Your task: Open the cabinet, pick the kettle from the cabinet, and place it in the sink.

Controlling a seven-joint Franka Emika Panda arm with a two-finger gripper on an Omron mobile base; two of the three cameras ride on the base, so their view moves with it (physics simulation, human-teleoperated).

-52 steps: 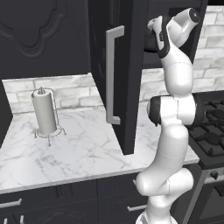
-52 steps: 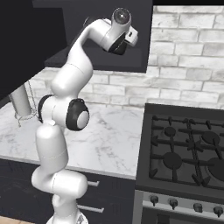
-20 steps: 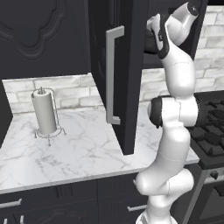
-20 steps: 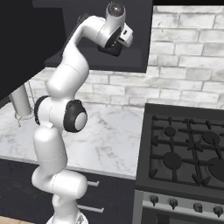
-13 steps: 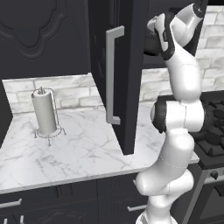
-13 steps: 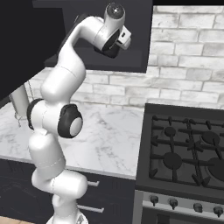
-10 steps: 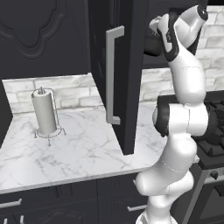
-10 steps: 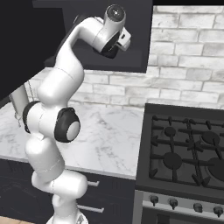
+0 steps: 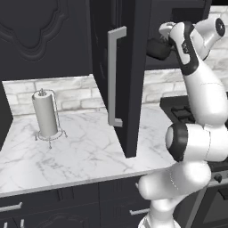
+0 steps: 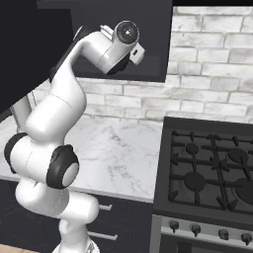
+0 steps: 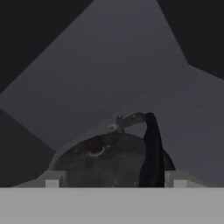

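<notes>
The cabinet (image 9: 133, 26) is open, its door (image 9: 129, 89) with the long silver bar handle (image 9: 115, 76) swung out towards me. My gripper is at the kettle (image 11: 107, 162), round and glossy black, with its thin arched handle (image 11: 151, 148) to the right; it is also a dark round shape (image 9: 156, 48) in the left base view. My gripper (image 11: 113, 181) is pulling back out of the cabinet, fingers spread wide, with one fingertip on each side of the kettle's near side. I cannot tell whether the tips touch it. The sink is out of view.
A paper towel roll on a wire stand (image 9: 45, 115) stands on the white marble counter (image 9: 80, 156) left of the door. A black gas stove (image 10: 212, 173) lies to the right. Black base cabinets with drawers (image 9: 67, 205) run below the counter.
The arm has turned at its elbow and lower joints, and the elbow joint has dropped lower. The hand has moved back and a little lower, with the jaws as wide as before.
</notes>
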